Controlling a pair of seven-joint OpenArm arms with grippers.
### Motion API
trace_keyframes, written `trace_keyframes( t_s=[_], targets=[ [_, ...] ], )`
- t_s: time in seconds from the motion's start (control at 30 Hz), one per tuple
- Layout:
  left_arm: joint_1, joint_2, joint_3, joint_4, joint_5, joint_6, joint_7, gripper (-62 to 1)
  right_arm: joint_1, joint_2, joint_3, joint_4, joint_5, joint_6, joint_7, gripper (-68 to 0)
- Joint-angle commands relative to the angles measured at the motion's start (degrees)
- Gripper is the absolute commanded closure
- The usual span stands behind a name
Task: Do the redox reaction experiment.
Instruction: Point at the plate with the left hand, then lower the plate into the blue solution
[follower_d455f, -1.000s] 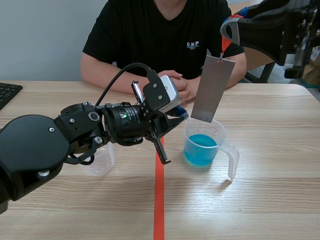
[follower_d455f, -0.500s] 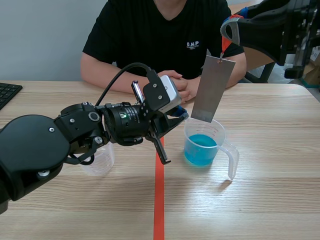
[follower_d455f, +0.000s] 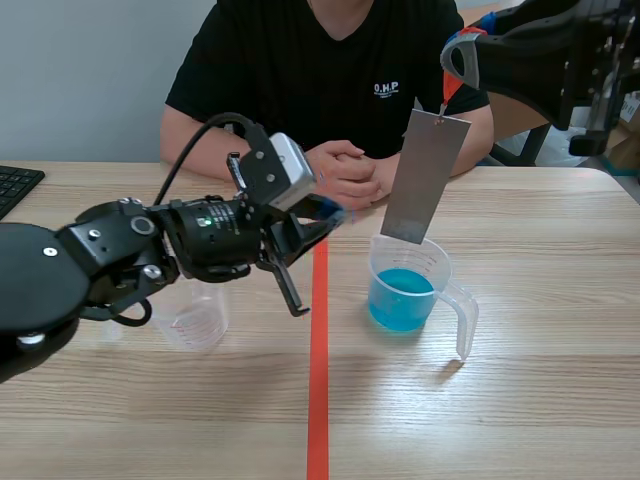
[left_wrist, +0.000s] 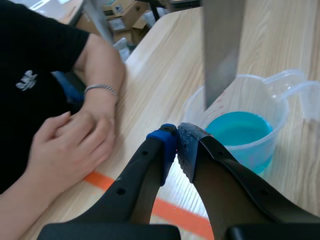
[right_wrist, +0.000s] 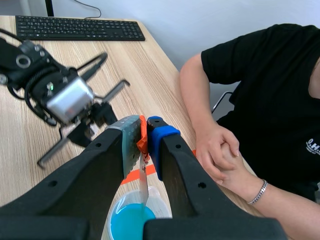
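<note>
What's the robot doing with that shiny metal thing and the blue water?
The right gripper holds a metal strip by its orange tab, hanging it over a clear cup of blue liquid. The strip's lower end is about at the rim, not yet in the liquid. The left gripper, shut on nothing, hangs beside the cup. A person sits across the table with hands folded.

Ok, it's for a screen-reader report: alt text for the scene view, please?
The right gripper holds a grey metal strip over a clear plastic jug of blue liquid. The left gripper, shut on nothing, hangs beside the jug; a person sits behind.
</note>
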Motion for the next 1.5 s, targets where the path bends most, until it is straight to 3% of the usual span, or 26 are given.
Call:
trace_keyframes(
  t_s=[0.0,0.23,0.43,0.57,0.63,0.77,0.97,1.2,1.47],
  targets=[
    [0.3,-3.3,-0.9,3.8,-2.2,0.3,-0.4,-4.5,1.2,0.8,0.1,0.0,0.9,0.3,1.1,-1.5],
    [8.7,-16.7,-7.4,14.1,-9.4,0.7,0.5,-4.5,1.2,0.8,0.1,0.0,0.9,0.3,1.1,-1.5],
    [23.1,-25.8,-19.1,21.1,-14.8,6.2,1.6,-4.5,1.2,0.8,0.1,0.0,0.9,0.3,1.1,-1.5],
    [35.4,-27.6,-29.2,23.0,-16.7,11.2,3.8,-4.5,1.2,0.8,0.1,0.0,0.9,0.3,1.1,-1.5],
    [41.9,-27.5,-34.2,23.3,-17.7,13.5,3.9,-4.5,1.2,0.8,0.1,0.0,0.9,0.3,1.1,-1.5],
    [54.7,-25.9,-43.5,23.9,-21.0,14.6,4.4,-4.5,1.2,0.8,0.1,0.0,0.9,0.3,1.1,-1.5],
    [69.4,-18.3,-53.6,23.9,-20.9,15.6,5.0,-4.5,1.2,0.8,0.1,0.0,0.9,0.3,1.0,-1.5],
    [78.3,-10.0,-56.9,23.9,-20.9,17.1,6.7,-4.5,1.1,0.8,0.1,0.0,0.8,0.3,1.0,-1.5],
    [82.3,-4.5,-57.0,23.9,-20.9,20.5,7.7,-4.4,0.9,-0.8,0.1,-0.4,-2.3,0.3,1.0,-1.5]
  ],
)
